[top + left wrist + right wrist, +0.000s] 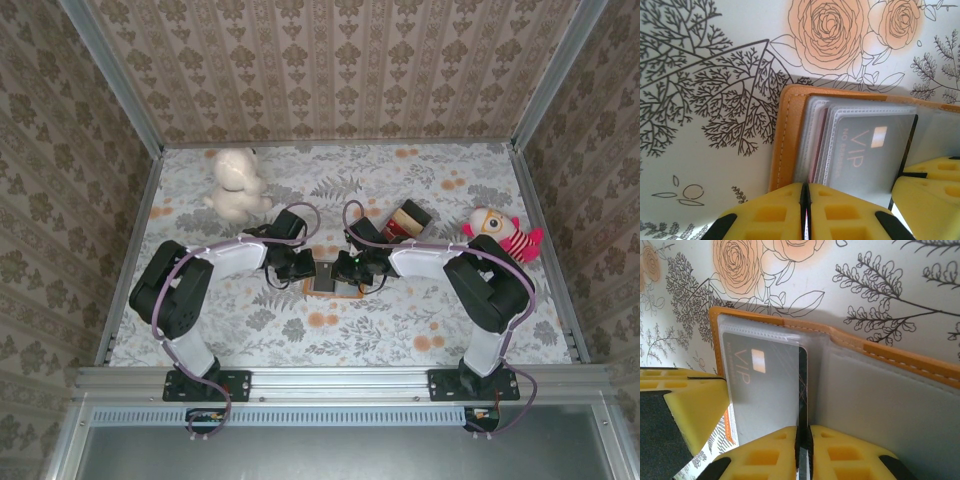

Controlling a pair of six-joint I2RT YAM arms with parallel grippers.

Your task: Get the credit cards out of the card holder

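Below, floral tablecloth (400, 320), card holder (330, 278), papered walls (340, 70)

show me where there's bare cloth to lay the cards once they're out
Roomiest: the near strip of tablecloth, from the card holder to the near edge. Also the far strip between the white plush toy and the brown box. Crowded: mid-table, where left gripper and right gripper meet over the holder.

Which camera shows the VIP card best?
The left wrist view: the VIP card sits big, letters readable through its clear pocket. The right wrist view shows it too, turned sideways. From the top, the holder is too small to show it.
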